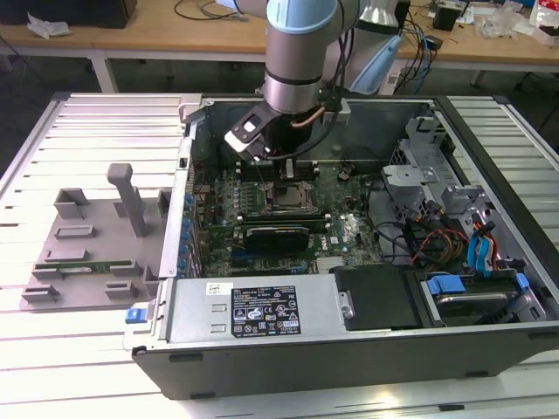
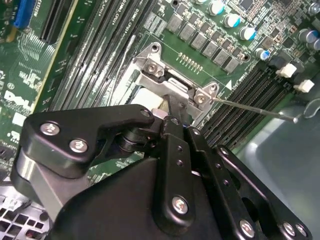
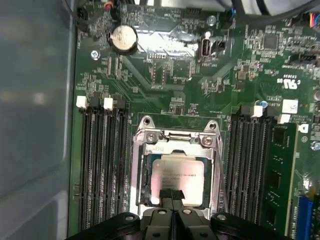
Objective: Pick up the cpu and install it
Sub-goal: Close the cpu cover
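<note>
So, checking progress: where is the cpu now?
In the first wrist view the cpu lies in the socket frame, between the memory slot banks, close under the gripper.

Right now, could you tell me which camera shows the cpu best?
The first wrist view: the cpu sits face-up in the socket, top mostly visible. The second wrist view shows a pale sliver behind the gripper; the exterior view, a small grey square.

Silver-grey cpu [image 3: 177,175], pale-edged; green motherboard [image 3: 165,75]; black gripper [image 3: 172,196]; black slots [image 3: 102,165] with white latches [image 3: 81,102]; pale-blue arm [image 1: 301,35]; grey tray [image 1: 105,249]; blue clip [image 1: 134,314]; black label [image 1: 264,312], white print.
</note>
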### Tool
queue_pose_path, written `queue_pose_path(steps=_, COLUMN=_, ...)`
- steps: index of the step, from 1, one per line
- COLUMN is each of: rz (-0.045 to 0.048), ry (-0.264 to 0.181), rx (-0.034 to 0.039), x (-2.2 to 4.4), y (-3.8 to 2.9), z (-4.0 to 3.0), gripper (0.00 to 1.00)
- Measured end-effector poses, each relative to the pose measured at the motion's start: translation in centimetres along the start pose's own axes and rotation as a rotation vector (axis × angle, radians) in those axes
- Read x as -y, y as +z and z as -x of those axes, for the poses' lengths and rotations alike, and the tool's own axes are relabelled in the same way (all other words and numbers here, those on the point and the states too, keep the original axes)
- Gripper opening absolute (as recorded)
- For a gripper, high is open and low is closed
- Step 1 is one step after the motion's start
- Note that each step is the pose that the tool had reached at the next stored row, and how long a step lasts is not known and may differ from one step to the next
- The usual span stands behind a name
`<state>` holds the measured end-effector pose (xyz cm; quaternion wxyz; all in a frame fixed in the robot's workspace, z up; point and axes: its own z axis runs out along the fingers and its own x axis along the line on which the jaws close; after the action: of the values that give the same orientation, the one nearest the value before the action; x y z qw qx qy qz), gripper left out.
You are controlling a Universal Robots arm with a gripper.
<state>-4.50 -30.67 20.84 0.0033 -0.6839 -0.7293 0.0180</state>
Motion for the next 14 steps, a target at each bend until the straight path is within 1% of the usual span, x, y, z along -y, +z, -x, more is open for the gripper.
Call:
queue_pose_path(steps=1, rz=0.0, ry=0.0, rx=0.0, x=0.07, y=0.16, z=-0.01, gripper=0.11)
queue_pose_path(steps=5, rz=-0.0003, ry=0.0, rx=0.0007, x=0.13, y=0.44, z=-0.01, gripper=0.11)
queue_pose_path(steps=7, rz=-0.0002, ry=0.0, rx=0.0008, x=-0.33, y=0.5, z=0.02, gripper=0.11)
queue_pose_path(steps=12, rz=-0.0002, ry=0.0, rx=0.0005, x=-2.32, y=0.45, z=0.14, gripper=0.11)
queue_pose_path(steps=14, rz=0.0004, ry=0.0, rx=-0.0007, x=-2.69, y=0.23, z=0.14, gripper=0.11)
